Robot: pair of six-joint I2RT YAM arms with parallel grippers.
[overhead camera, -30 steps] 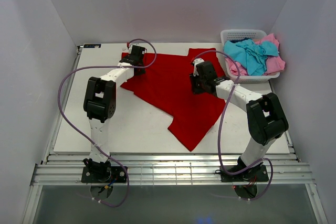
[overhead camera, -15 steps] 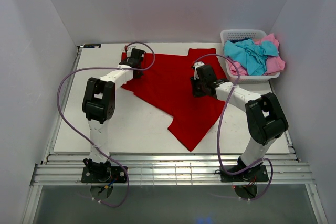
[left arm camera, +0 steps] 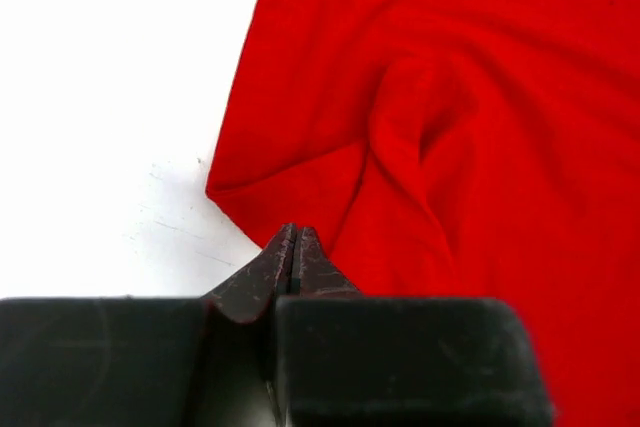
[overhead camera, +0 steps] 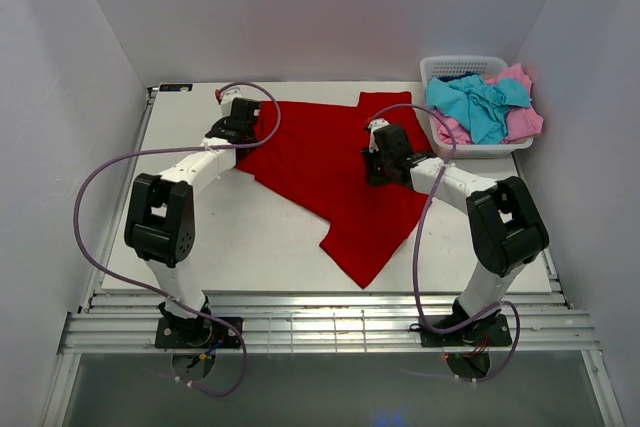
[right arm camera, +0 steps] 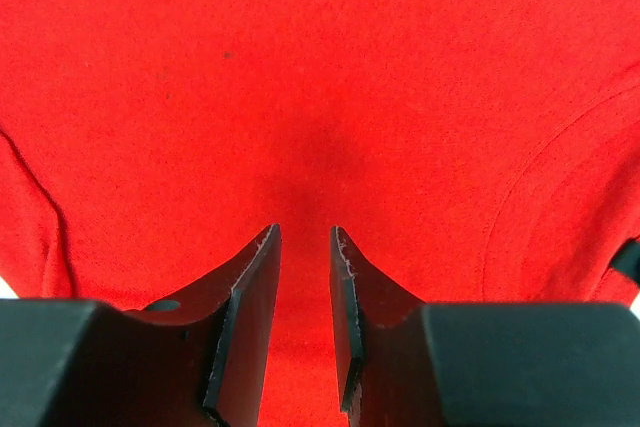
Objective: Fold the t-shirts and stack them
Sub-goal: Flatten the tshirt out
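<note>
A large red t-shirt (overhead camera: 330, 172) lies spread and rumpled across the middle of the white table (overhead camera: 250, 237). My left gripper (overhead camera: 240, 119) is at its far-left corner. In the left wrist view the jaws (left arm camera: 293, 232) are shut at the shirt's edge (left arm camera: 420, 147), and a raised fold runs straight into them. My right gripper (overhead camera: 378, 162) hovers low over the shirt's right half. Its fingers (right arm camera: 305, 232) stand a narrow gap apart with only flat red cloth (right arm camera: 320, 77) below them. A turquoise t-shirt (overhead camera: 478, 107) and a pink t-shirt (overhead camera: 525, 125) lie heaped in the basket.
The white lattice basket (overhead camera: 462, 66) stands at the far right corner of the table, close to the right arm's elbow. White walls enclose the table on three sides. Purple cables loop off both arms.
The left gripper went from open to shut, and its arm swung left along the shirt's far-left corner. The right gripper stayed nearly in place over the shirt.
</note>
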